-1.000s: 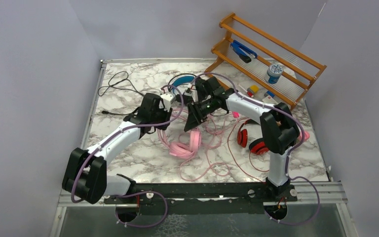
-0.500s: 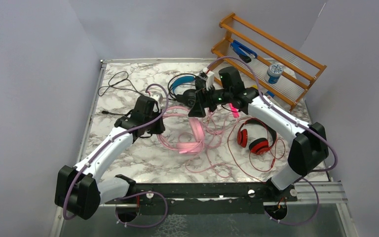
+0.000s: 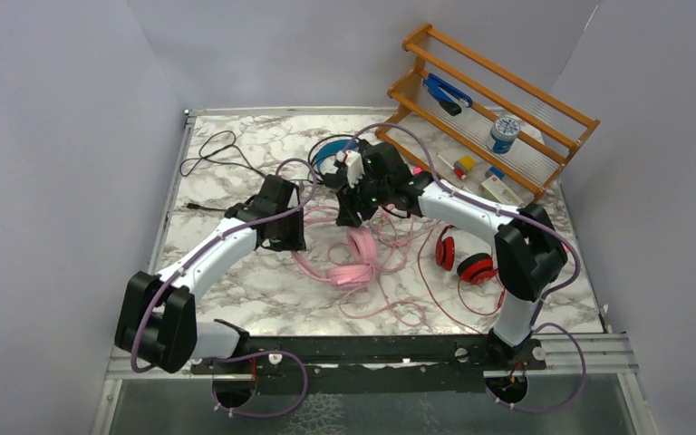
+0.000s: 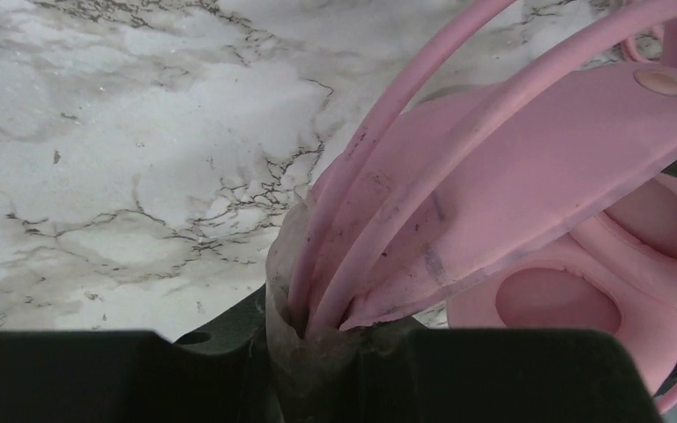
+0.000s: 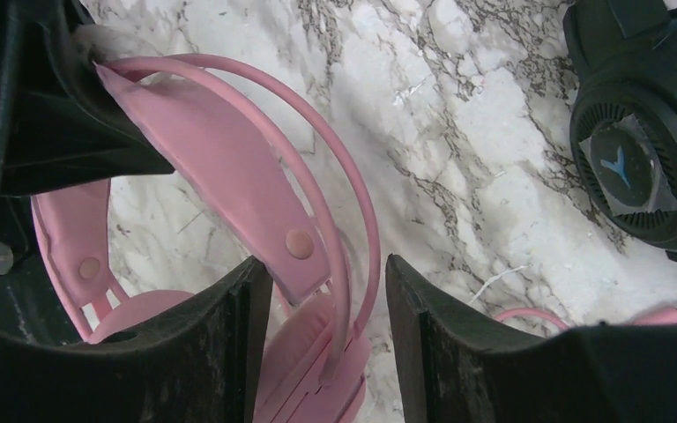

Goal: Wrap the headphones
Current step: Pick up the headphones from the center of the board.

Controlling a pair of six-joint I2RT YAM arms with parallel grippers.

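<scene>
Fingers of your left gripper (image 4: 317, 352) are clamped on the pink headset (image 4: 529, 159), pinching its flat band and two thin hoops together, and grey scuffs show on the pink. Your right gripper (image 5: 326, 348) is about half open, and the same band shows in the gap between its fingers (image 5: 203, 352). The headset sits mid-table (image 3: 267, 290) between both arms. A pink cable (image 5: 529, 314) lies beside it. Just beyond, the black earcup (image 5: 643, 150) carries a blue Y-shaped mark. The red headset (image 3: 460, 256) lies to the right, well apart
</scene>
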